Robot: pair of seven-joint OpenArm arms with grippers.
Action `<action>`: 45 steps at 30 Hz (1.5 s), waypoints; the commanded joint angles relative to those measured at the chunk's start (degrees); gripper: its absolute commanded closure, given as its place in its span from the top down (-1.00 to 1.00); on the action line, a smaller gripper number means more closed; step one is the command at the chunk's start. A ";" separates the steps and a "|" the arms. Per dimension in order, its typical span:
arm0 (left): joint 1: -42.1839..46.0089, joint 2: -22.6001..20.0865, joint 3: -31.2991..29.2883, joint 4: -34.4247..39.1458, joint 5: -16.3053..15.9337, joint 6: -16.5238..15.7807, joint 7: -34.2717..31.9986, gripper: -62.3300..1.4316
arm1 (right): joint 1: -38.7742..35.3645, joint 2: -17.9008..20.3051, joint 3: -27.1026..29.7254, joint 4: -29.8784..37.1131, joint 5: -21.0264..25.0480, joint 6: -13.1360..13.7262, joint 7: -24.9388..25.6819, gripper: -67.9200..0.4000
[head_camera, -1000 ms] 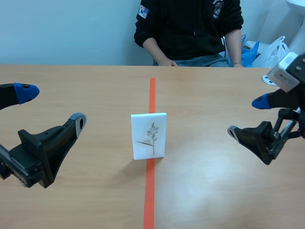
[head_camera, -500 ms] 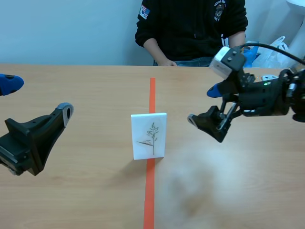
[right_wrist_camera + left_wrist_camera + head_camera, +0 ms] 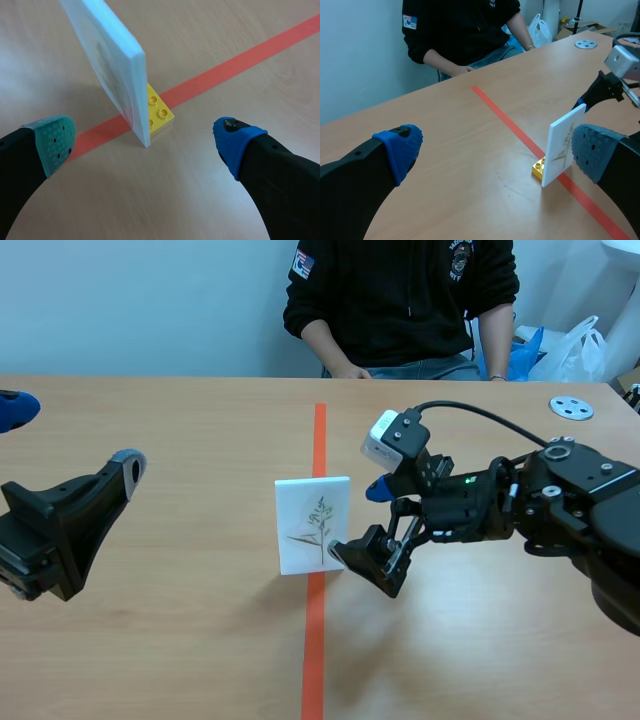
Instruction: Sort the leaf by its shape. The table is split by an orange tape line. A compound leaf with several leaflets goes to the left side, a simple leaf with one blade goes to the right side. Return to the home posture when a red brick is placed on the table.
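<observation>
Two wrist views show yellow brick (image 3: pixel 160 114) touching card (image 3: pixel 117 65).

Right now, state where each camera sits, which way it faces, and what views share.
Scene view: between the arms, facing the person across the table; left gripper and right gripper show.
Left wrist view: on the left arm, facing the leaf card past its open fingers.
Right wrist view: right arm, looking down past open fingers at the yellow brick.
Shared: card on orange tape line.

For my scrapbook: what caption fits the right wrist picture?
Open right gripper facing a white leaf card standing against a yellow brick on the orange tape line.
</observation>
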 commanded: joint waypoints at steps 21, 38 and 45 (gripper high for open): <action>0.15 0.26 -0.48 0.50 -0.55 -0.11 -1.03 1.00 | 2.14 -4.81 -5.18 -3.76 -4.13 -3.50 5.64 -0.14; 0.15 0.26 -0.48 0.50 -0.57 -0.11 -1.03 1.00 | 0.87 -4.81 -4.96 -3.76 -4.76 -8.11 7.02 -0.97; 0.15 0.26 -0.48 0.50 -0.55 -0.13 -1.03 1.00 | -0.39 -4.63 2.45 -2.80 -4.70 -8.24 8.28 -0.97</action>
